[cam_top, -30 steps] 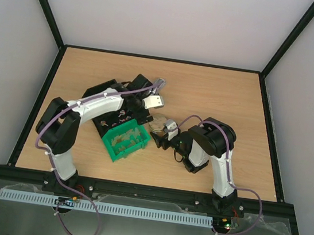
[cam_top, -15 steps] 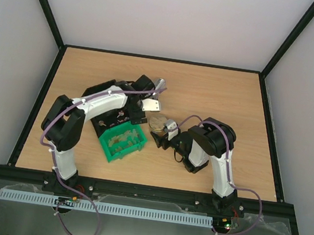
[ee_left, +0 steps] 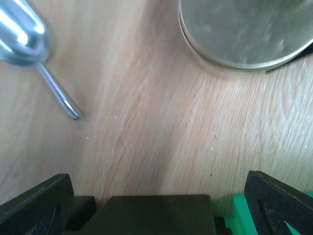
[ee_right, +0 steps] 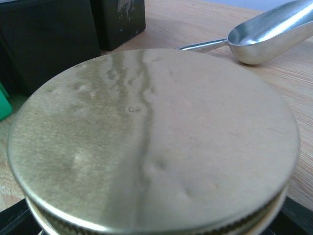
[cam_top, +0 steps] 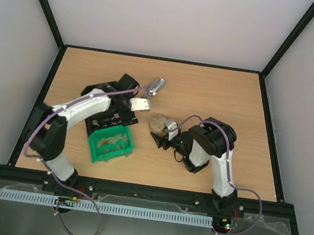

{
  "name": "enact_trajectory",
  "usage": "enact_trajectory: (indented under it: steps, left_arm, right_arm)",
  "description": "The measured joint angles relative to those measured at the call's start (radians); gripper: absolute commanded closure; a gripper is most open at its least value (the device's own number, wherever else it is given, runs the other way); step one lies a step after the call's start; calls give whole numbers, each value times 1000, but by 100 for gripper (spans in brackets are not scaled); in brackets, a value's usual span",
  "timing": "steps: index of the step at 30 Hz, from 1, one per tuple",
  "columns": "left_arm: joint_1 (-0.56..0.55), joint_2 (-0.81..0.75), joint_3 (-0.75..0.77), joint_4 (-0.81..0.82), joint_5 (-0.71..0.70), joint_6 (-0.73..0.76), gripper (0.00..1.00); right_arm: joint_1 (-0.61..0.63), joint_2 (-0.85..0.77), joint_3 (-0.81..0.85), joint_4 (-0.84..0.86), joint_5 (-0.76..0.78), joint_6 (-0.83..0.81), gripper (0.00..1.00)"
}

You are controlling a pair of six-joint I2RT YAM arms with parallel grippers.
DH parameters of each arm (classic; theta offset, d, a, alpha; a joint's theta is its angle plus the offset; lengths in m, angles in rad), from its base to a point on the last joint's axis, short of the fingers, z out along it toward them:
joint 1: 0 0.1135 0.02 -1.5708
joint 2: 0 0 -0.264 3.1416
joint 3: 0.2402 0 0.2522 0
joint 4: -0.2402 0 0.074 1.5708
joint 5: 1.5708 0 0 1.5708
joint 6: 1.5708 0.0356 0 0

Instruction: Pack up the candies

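The candies (cam_top: 109,142) lie in a pale heap inside the green bin (cam_top: 92,145), in the lower left part of the view from above. The metal scoop (cam_top: 157,85) lies flat on the table (cam_top: 223,97), higher up and near the middle. Its long line runs from upper right to lower left: the shiny bowl is at the upper right end and the thin handle points down to the left. That handle end is just beside the left gripper (cam_top: 140,104), which sits between the scoop and the bin. Its two fingers are wide apart and hold nothing. So I think the left arm is the one to pick up the scoop, since it is much nearer, and it would then have to swing back down to the left to reach the candies. The right gripper (cam_top: 160,132) is at the gold lid (ee_right: 151,137), one finger on each side, set wide. I cannot tell if they squeeze it or only sit beside it
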Motion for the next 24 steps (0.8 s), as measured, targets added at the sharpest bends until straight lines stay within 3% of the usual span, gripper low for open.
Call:
enact_trajectory:
  steps: [5, 16, 24]
  left_arm:
    - [0, -152, -140, 164, 129, -29, 1]
    - [-46, -137, -196, 326, 258, -74, 1]
    - [-46, -138, -196, 332, 271, -75, 1]
  right_arm:
    - [-5, 0, -2, 1, -34, -7, 18]
    - [-5, 0, -2, 1, -71, -17, 18]
    - [-5, 0, -2, 1, -87, -21, 19]
